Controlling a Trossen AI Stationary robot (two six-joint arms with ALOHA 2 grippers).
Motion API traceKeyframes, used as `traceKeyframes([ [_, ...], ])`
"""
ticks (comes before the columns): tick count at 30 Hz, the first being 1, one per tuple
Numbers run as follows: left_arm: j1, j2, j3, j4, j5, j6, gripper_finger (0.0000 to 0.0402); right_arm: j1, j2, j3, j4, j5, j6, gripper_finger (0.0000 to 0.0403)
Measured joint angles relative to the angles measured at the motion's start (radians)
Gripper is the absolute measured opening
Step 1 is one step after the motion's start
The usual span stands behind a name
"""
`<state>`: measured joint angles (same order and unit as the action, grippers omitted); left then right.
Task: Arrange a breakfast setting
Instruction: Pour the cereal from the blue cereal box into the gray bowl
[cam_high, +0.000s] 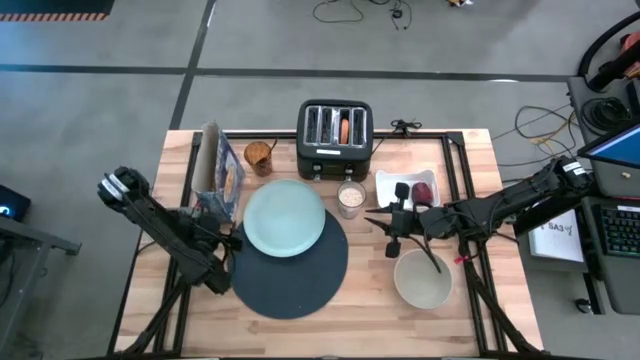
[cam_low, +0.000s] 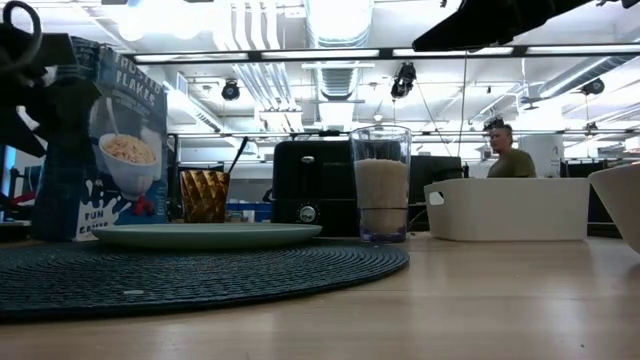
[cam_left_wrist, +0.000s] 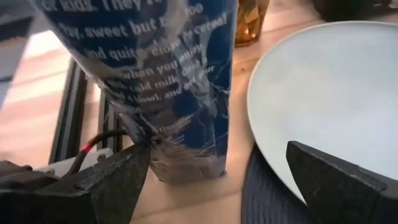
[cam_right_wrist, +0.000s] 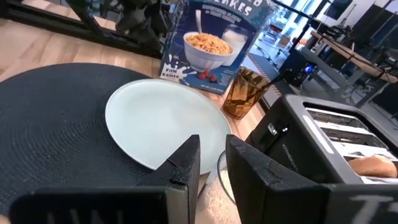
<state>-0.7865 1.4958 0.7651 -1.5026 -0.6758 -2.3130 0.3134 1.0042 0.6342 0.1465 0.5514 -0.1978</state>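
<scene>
The round dark-blue placemat (cam_high: 291, 268) lies at the table's centre, the pale mint plate (cam_high: 284, 218) overlapping its far-left edge. Right of it sits the beige bowl (cam_high: 421, 279). The left gripper (cam_left_wrist: 214, 180) gapes wide beside the cereal box (cam_high: 218, 170), empty. The right gripper (cam_right_wrist: 213, 160), nearly closed and empty, hovers near the milk glass (cam_high: 350, 198).

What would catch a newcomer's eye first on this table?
The pale mint plate lies half on the round dark-blue placemat at the table's middle, with the black four-slot toaster behind it. The blue cereal box stands left of the plate, before the open left gripper.
</scene>
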Motion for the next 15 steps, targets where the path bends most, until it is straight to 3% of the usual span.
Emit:
traceKeyframes([
  [15, 0.140, 0.149, -0.009, 0.007, -0.135, 0.000, 0.0357, -0.002, 0.000, 0.000, 0.001, 0.000, -0.022, 0.0068],
])
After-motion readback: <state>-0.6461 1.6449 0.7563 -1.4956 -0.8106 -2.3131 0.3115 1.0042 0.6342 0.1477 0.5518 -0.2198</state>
